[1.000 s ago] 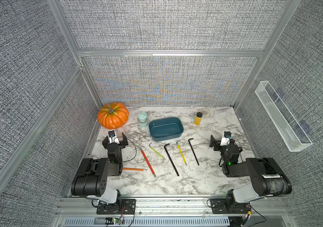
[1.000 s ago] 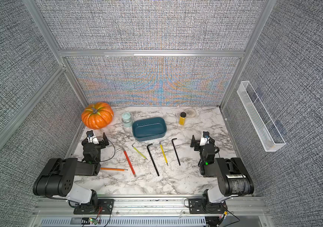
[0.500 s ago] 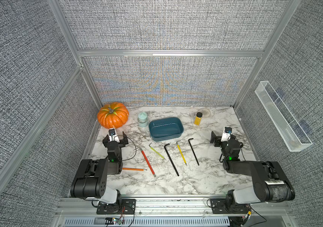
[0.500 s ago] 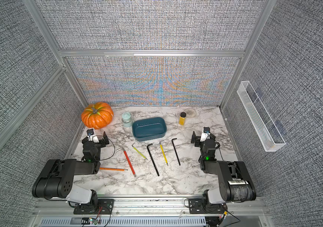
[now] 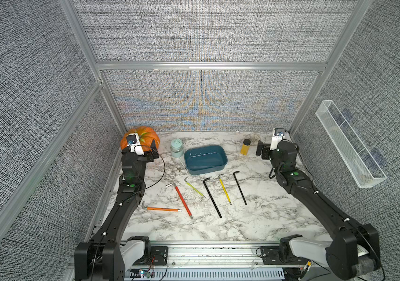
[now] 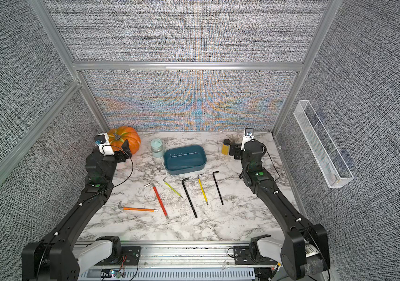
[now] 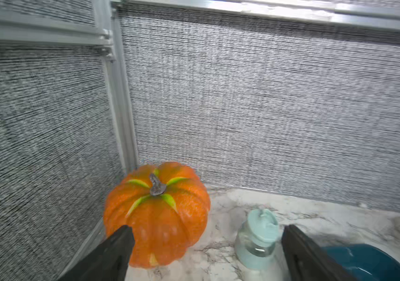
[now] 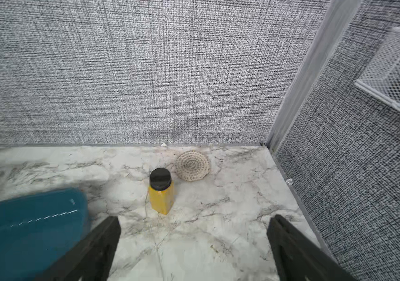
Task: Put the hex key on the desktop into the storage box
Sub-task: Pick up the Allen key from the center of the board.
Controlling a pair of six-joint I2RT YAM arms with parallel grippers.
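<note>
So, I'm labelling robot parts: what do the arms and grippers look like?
The left arm and right arm are black jointed links with white base shells and green dots. Each wrist carries a white camera block; a thin black cable loops off the left. The left gripper and right gripper have black tapered fingers.

Storage box [image 5: 204,171]: shallow teal-blue tray, rounded corners, upright, far centre. Nearer than it, lying flat, left to right: orange hex key [image 5: 162,208], red hex key [image 5: 182,200], yellow-green hex key [image 5: 194,187], long black hex key [image 5: 213,198], yellow hex key [image 5: 225,189], short black hex key [image 5: 240,188].
</note>
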